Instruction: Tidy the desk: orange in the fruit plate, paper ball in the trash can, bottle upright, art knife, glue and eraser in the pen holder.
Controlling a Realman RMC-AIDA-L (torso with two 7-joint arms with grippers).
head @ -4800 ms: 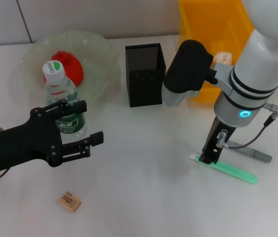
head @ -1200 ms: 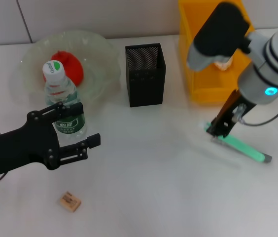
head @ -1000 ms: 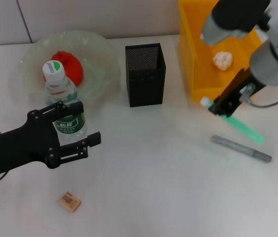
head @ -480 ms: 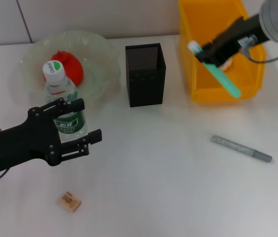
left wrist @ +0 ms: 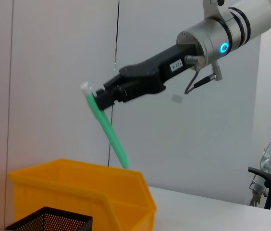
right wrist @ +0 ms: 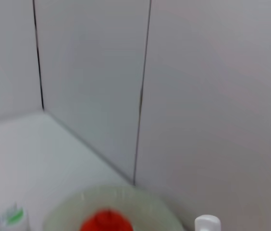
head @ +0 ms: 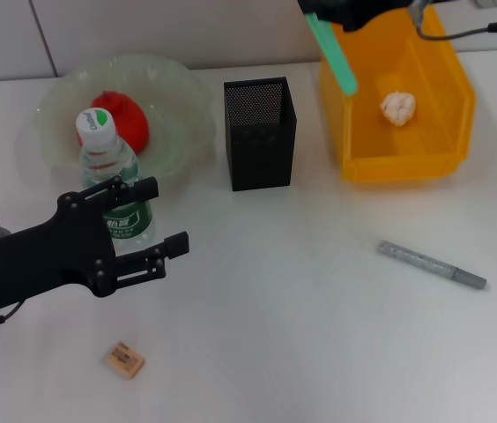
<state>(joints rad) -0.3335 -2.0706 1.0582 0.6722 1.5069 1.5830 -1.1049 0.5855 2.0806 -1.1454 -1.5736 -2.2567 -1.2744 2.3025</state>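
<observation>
Fingers of the right gripper (head: 319, 16) pinch the green glue stick (head: 333, 55) near its capped end, high at the frame's top edge, stick hanging tilted above the gap between the black mesh pen holder (head: 260, 134) and the yellow trash can (head: 405, 163). Left gripper (head: 156, 251) hovers well above the surface, fingers spread apart and holding nothing, just in front of the upright bottle (head: 110, 176). Orange (head: 122, 115) sits in the glass fruit plate (head: 182, 97); paper ball (head: 397, 107) in the can; art knife (head: 431, 264) and eraser (head: 124, 360) lie loose on the surface. Bottle label shows green and red print, not readable. Left wrist view: glue stick (left wrist: 107, 129) held by its upper end, lower tip free above the can's rim (left wrist: 78, 171). Judged light, stiff and smooth, so likely to swing or slip in a one-end grip; holding closer to mid-length would steady it. Right wrist view: wall, orange (right wrist: 105, 222), plate rim (right wrist: 140, 193) and bottle cap, no fingers shown.
</observation>
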